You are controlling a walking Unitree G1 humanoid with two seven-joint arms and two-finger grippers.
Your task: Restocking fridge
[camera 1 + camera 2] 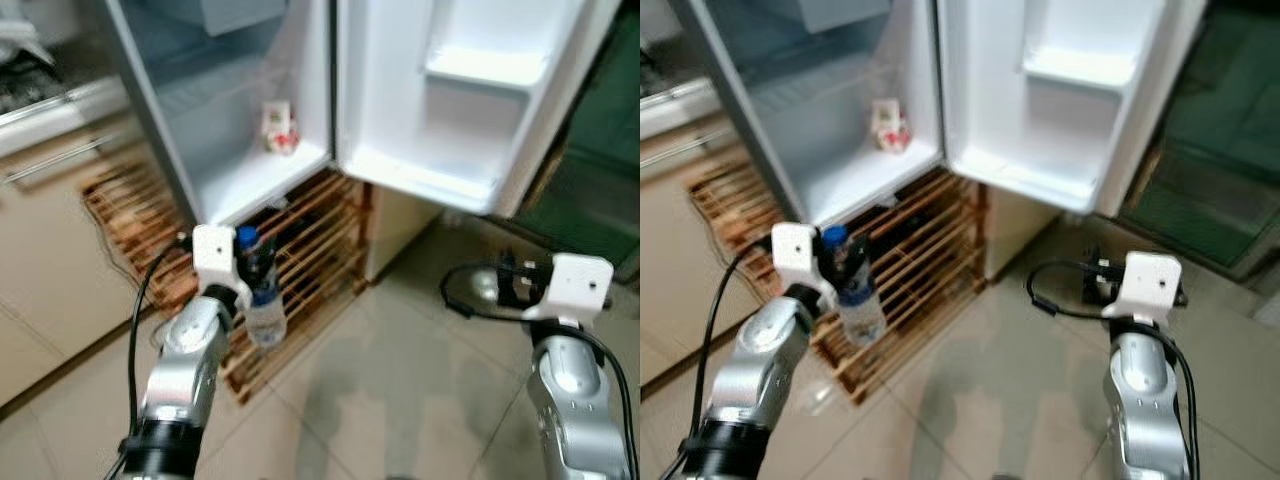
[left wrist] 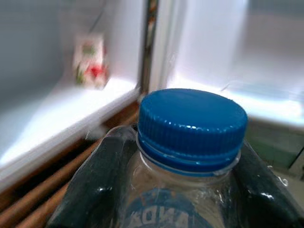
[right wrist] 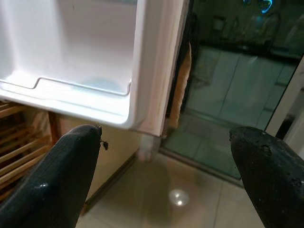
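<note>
My left gripper (image 1: 254, 268) is shut on a clear water bottle (image 1: 264, 305) with a blue cap (image 2: 192, 124). It holds the bottle upright by the neck, low in front of the open fridge (image 1: 250, 175). Its black fingers (image 2: 92, 187) press on both sides just under the cap. A small red-and-white carton (image 1: 279, 127) stands on the fridge's bottom shelf near the right wall. My right gripper (image 3: 164, 137) is open with nothing between its fingers (image 3: 57, 185), held out to the right below the open fridge door (image 1: 470, 90).
The door's white bins (image 1: 425, 178) hang open at the middle right. The fridge stands on a wooden slatted pallet (image 1: 315, 240). A beige counter (image 1: 50, 210) runs along the left, and a dark glass door (image 1: 600, 160) is at the right. Tiled floor (image 1: 400, 400) lies between my arms.
</note>
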